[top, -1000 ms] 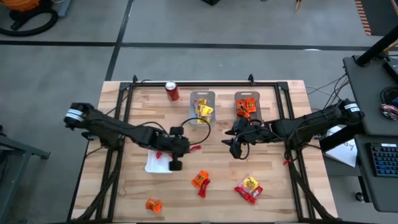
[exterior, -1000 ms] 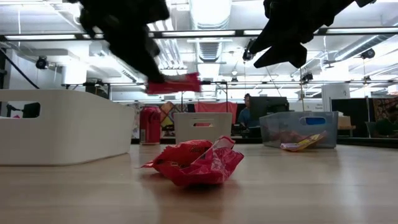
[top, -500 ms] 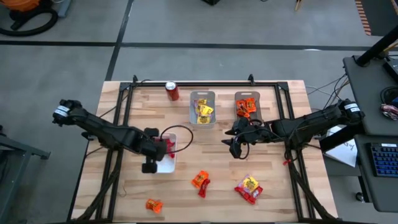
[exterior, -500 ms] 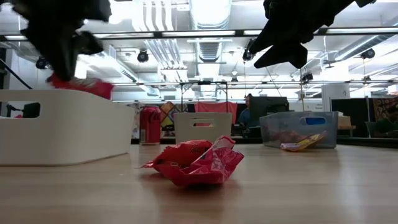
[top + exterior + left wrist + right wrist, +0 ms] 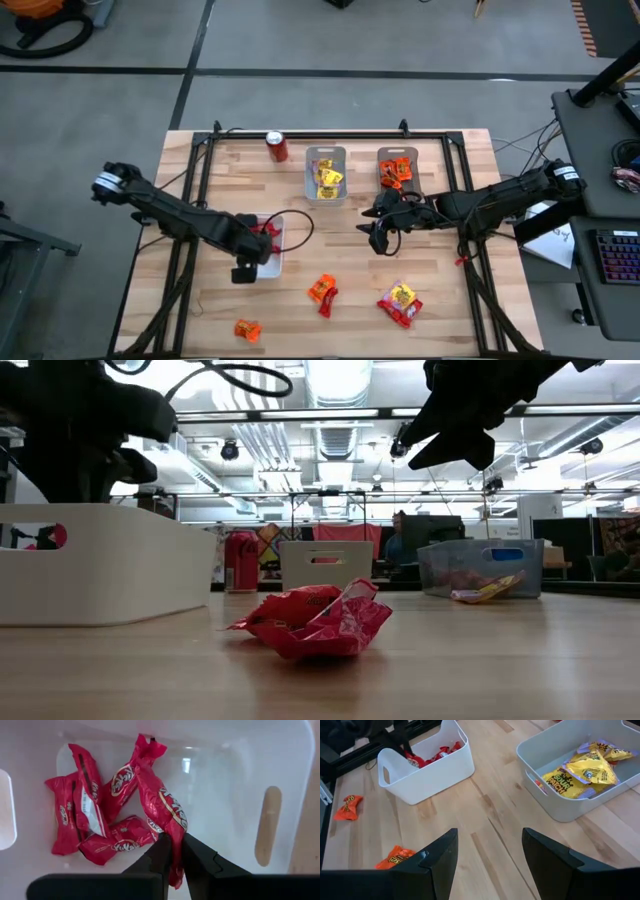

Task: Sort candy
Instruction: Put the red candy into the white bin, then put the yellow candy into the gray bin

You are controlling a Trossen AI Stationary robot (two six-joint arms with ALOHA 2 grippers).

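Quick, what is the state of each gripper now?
Left gripper: closed on a red candy packet, over the white tray.
Right gripper: open, holding nothing, above the table.

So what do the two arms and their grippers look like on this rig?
Both arms are dark, jointed and slim, each with a pale band near the shoulder end. A black cable loops by the left gripper. Each gripper has two black fingers, tapered toward the tips.

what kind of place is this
Most likely a robotics lab or open workshop: a wooden table with two dark arms mounted on it, a desk with a keyboard beside it, and exposed ceiling ducts over rows of workstations behind.
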